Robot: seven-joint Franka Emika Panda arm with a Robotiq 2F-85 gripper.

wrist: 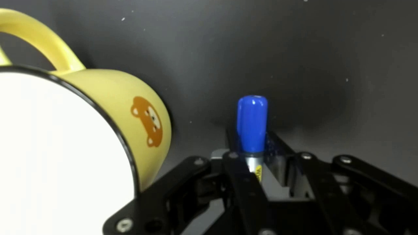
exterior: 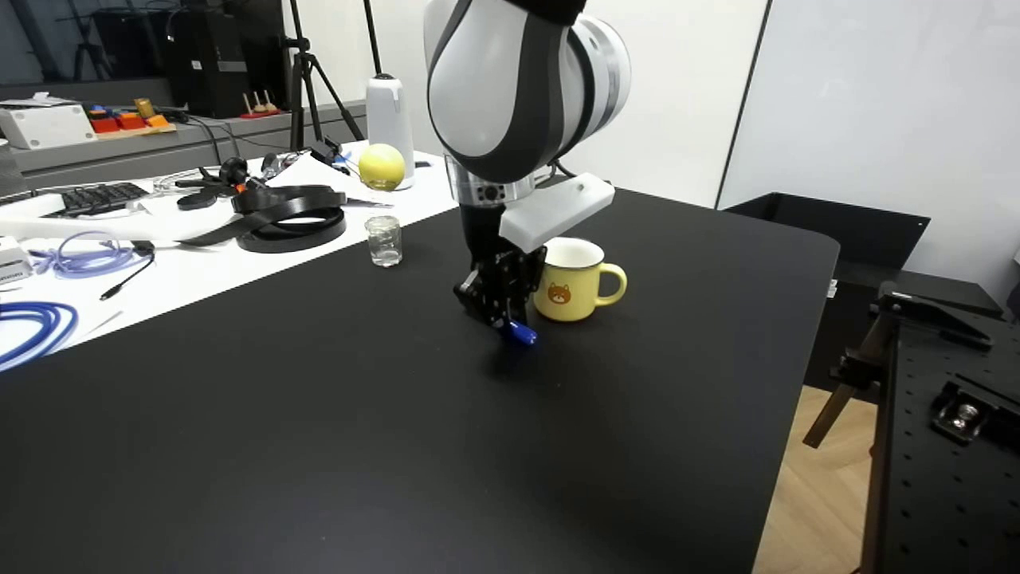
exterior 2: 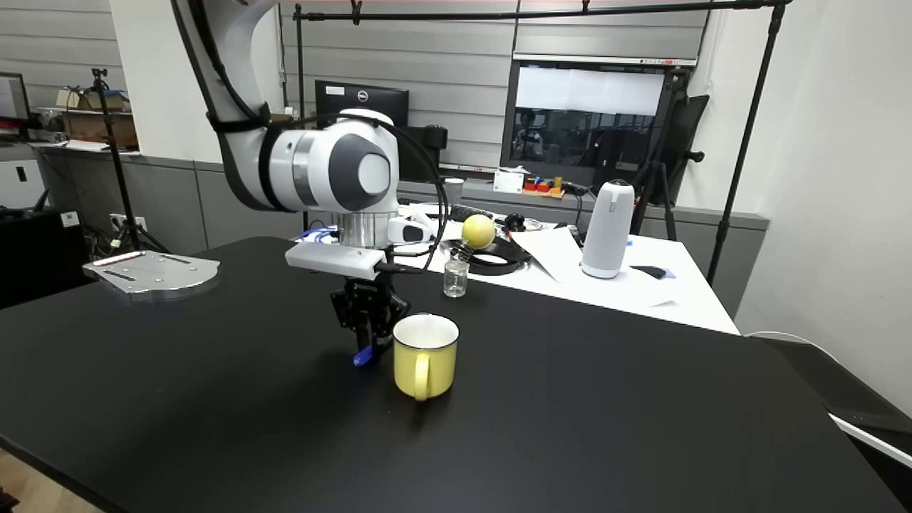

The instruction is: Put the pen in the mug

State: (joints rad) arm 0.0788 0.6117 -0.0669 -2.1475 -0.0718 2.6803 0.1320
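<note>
The pen (wrist: 252, 122) shows its blue cap and part of its silvery-white barrel with a yellow label in the wrist view. My gripper (wrist: 249, 143) is shut on it, with a finger on each side near the cap's lower end. The rest of the barrel is hidden by the gripper. The blue cap also pokes out below the fingers in both exterior views (exterior: 522, 333) (exterior 2: 363, 356), low over the table; I cannot tell if it touches. The yellow mug (exterior: 567, 287) stands upright right beside the gripper, handle outward. It also shows in the wrist view (wrist: 127, 88) at left.
The black table (exterior: 398, 446) carries a small glass jar (exterior: 385, 241) behind the gripper and a metal plate (exterior 2: 153, 273) farther off. A white table (exterior 2: 655, 285) behind it holds a yellow-green ball (exterior 2: 478, 231), black straps, cables and a white speaker-like device (exterior 2: 608, 228).
</note>
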